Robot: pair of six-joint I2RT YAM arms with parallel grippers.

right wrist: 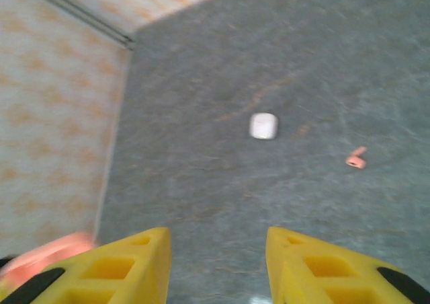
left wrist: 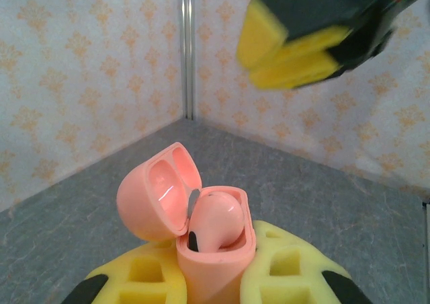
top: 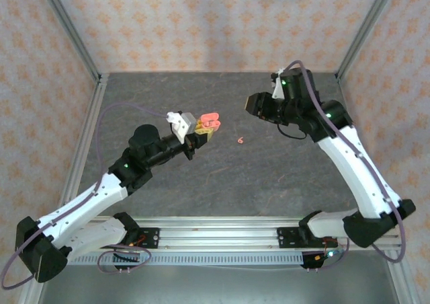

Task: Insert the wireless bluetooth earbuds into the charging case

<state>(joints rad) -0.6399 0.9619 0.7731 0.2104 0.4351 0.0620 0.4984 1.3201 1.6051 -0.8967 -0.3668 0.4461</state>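
Left jaws: clamped on the open coral-pink charging case (left wrist: 215, 270), one pink earbud (left wrist: 218, 224) seated inside. Right jaws: partly open, empty, above the bench (right wrist: 269, 62).

You face peach patterned walls (top: 215, 21) from nine to three o'clock, metal posts (top: 69, 25) at eleven and one, and a grey mottled tabletop (top: 222, 183) at centre.

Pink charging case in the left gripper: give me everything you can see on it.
The pink charging case is a smooth, glossy, plastic-looking pebble, held upright above the table, clamped low on its body between the left gripper's yellow fingers. Its hinged lid stands open, tipped back leftward in the left wrist view. One pink earbud sits inside. A second well cannot be made out.
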